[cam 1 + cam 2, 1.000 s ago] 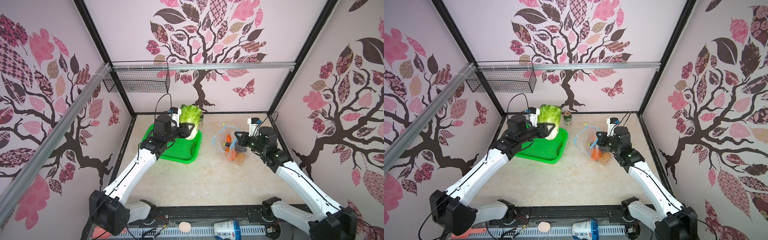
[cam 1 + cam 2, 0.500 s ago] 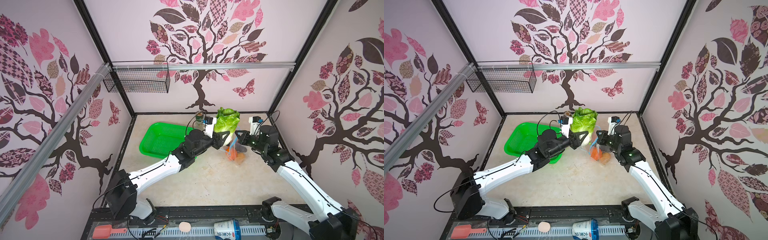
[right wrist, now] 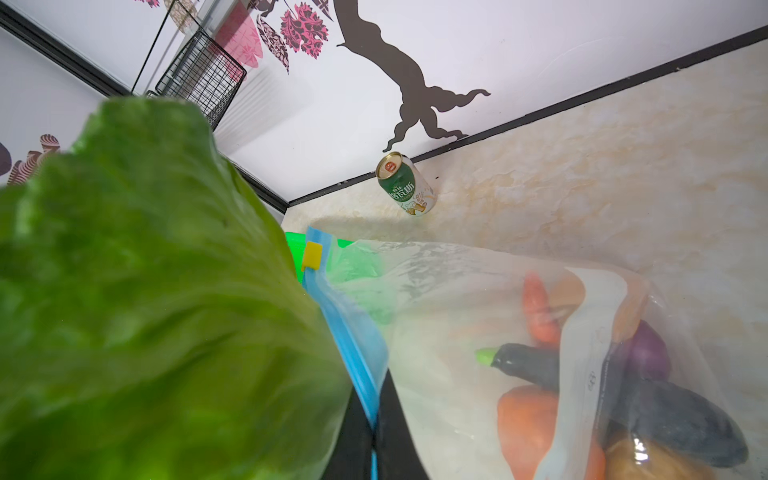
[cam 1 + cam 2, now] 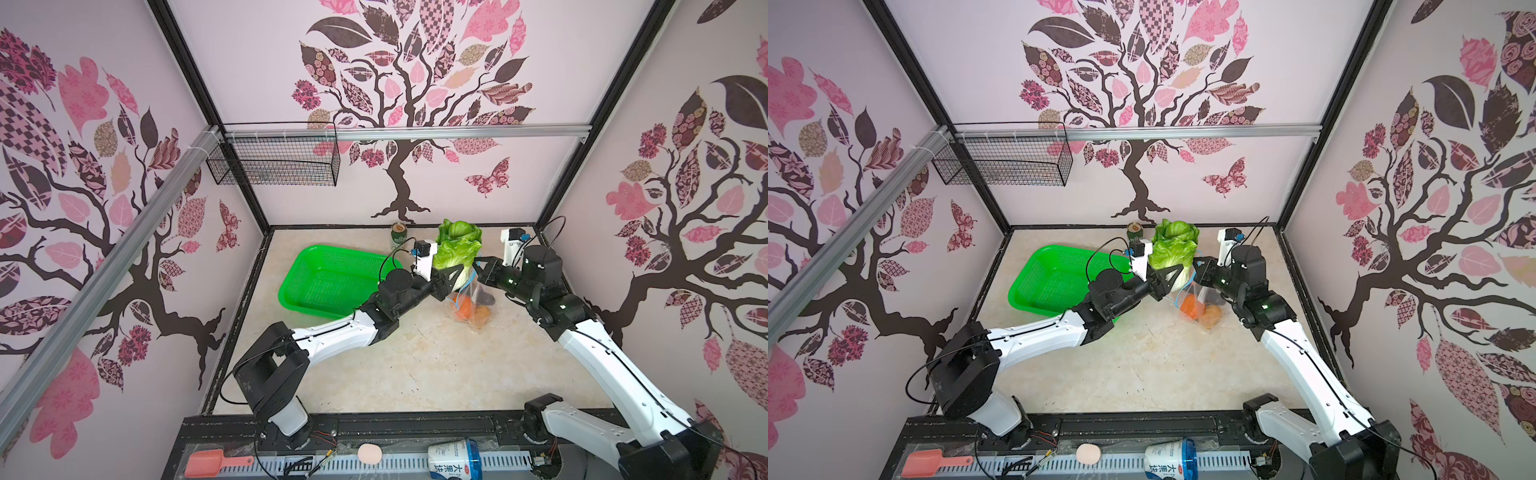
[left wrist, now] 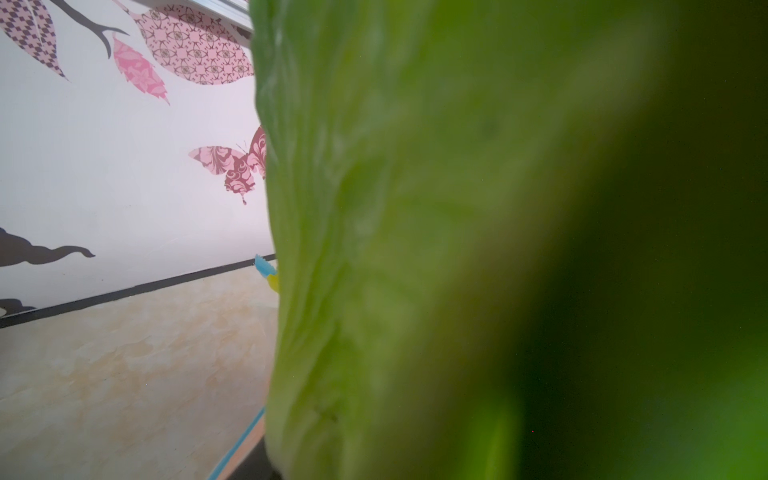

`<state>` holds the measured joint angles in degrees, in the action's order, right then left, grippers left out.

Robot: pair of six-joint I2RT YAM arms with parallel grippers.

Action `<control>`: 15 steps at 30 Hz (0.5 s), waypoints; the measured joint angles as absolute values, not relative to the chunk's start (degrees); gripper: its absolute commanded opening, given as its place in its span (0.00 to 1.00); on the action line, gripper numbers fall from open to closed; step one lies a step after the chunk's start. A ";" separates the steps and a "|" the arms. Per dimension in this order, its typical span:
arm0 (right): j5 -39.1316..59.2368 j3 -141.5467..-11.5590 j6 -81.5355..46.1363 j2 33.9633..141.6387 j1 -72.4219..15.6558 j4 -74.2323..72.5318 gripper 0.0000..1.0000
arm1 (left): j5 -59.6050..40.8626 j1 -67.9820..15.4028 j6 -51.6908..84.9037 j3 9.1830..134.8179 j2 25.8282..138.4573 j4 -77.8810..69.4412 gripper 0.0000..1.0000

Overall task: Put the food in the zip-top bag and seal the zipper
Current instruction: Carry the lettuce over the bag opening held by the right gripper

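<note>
**Cabbage held upright at the bag's mouth**

Napa cabbage (image 4: 457,251) stands leafy end up near the table's far edge, its white base just beside the raised mouth of the zip-top bag (image 4: 473,305). The left gripper (image 4: 453,279) clamps the cabbage low down, jaws about half spread around it. The right gripper (image 4: 478,266) is pinched tight on the bag's blue zipper (image 3: 353,345) edge. Carrots (image 3: 540,316), an eggplant (image 3: 665,411) and a purple onion (image 3: 648,353) lie inside. A green basket (image 4: 328,278) sits to the left, and a drink can (image 4: 399,235) stands by the back wall.
</note>
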<state>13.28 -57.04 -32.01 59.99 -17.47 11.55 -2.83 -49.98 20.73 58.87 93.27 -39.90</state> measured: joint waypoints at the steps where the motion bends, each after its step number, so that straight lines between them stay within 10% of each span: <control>1: 13.28 -57.21 -32.21 59.99 -17.43 11.73 0.00 | -2.83 -50.00 20.71 58.76 93.54 -40.56 0.50; 15: 12.56 -57.49 -33.76 60.01 -17.21 12.25 0.00 | -2.63 -51.18 19.14 56.45 95.20 -41.15 0.69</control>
